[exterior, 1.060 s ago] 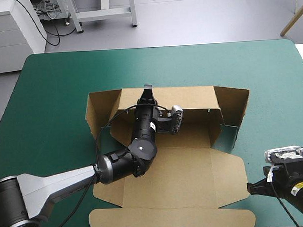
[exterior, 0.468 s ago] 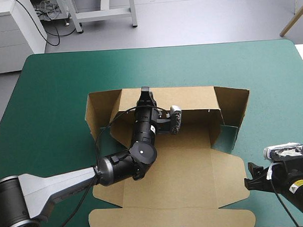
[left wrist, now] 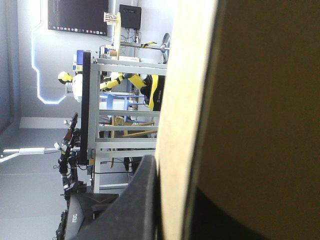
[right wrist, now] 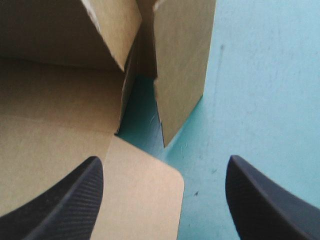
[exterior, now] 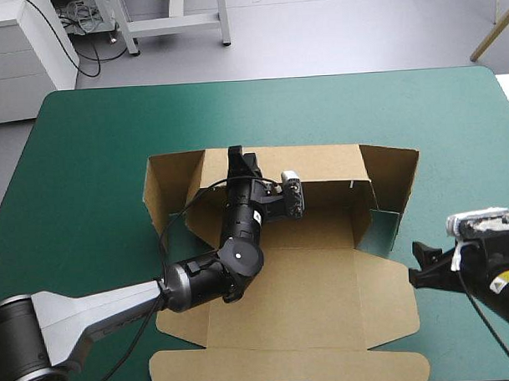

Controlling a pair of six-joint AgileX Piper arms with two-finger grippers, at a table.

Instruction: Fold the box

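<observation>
Lid [exterior: 292, 319]: nearest panel of the brown box [exterior: 323, 238]; lies flat on the teal-green bench [exterior: 85, 138], toward its near edge.
Right gripper [right wrist: 163, 159]: just beside the lid's right edge, well above the bench; jaws released and wide apart, nothing between them; the raised right end flap [right wrist: 182, 60] stands ahead.
Box position: mid-bench, far wall and both end flaps raised, lid down.
Left gripper [exterior: 235, 158]: reaches across the box floor; jaws clenched on the top edge of the far wall [exterior: 320, 165], board between the black fingers [left wrist: 142, 200].
Handling: probably light and stiff, hinging only at its creases; thin edges may buckle. Best gripped at a free flap edge, away from corners.
</observation>
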